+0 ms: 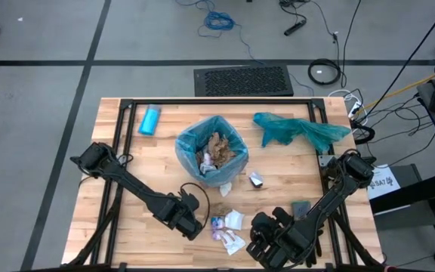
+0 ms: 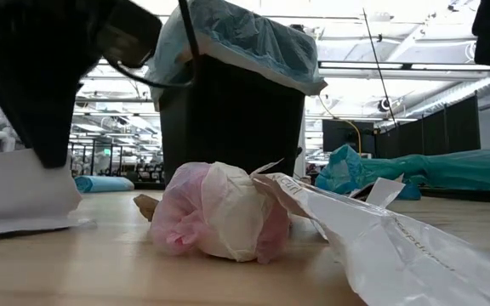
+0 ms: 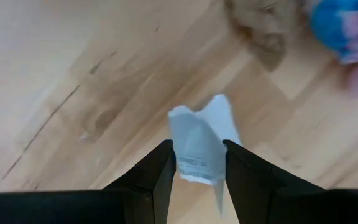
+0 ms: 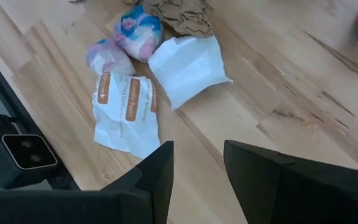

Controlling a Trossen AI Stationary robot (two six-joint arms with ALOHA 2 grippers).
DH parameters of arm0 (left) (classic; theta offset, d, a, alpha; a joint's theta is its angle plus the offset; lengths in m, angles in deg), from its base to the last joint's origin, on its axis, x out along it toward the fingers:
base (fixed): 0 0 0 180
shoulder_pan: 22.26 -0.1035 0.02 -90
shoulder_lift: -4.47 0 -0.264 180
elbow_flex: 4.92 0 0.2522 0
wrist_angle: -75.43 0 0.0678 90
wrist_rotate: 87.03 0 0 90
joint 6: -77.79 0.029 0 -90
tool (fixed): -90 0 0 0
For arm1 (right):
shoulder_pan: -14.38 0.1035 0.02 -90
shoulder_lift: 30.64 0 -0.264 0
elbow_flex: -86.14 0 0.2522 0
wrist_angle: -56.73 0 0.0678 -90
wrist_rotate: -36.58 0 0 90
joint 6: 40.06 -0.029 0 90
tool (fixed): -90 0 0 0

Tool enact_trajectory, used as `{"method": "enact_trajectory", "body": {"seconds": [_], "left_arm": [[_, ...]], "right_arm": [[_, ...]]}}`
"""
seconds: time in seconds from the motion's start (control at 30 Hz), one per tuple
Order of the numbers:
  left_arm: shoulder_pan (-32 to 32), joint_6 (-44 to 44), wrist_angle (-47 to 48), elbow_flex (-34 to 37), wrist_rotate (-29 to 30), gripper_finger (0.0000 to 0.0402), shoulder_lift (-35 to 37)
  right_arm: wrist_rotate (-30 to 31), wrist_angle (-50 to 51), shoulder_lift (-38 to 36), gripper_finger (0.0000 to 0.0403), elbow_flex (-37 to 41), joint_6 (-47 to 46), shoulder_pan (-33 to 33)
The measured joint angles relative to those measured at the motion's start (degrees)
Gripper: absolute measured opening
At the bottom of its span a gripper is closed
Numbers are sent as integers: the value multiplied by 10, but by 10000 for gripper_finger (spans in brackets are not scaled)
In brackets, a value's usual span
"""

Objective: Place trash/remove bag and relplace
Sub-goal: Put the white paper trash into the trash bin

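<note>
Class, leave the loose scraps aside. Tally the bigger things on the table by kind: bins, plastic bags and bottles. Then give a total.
Bins: 1, the black bin
Plastic bags: 2, the pale blue liner in the bin and the teal-green bag lying on the table
Bottles: 0
Total: 3

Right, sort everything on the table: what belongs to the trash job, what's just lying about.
Job:
- left gripper, part open over a white paper scrap
- loose wrappers
- bin with pale blue bag
- right gripper, open, empty
- light-blue roll of bags

Lying about:
- teal bag
</note>
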Motion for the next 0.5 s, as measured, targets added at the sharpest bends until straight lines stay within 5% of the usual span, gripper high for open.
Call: {"method": "enact_trajectory", "body": {"seconds": [0.23,0.43,0.5], "left_arm": [[1,0,-74,53,-53,118,0],[3,13,-85,53,-64,15,0],[3,30,-84,39,-70,10,0]], "right_arm": [[1,0,0,132,0,-15,-2],[1,0,0,132,0,-20,-2],[1,0,0,132,0,-20,-3]]}}
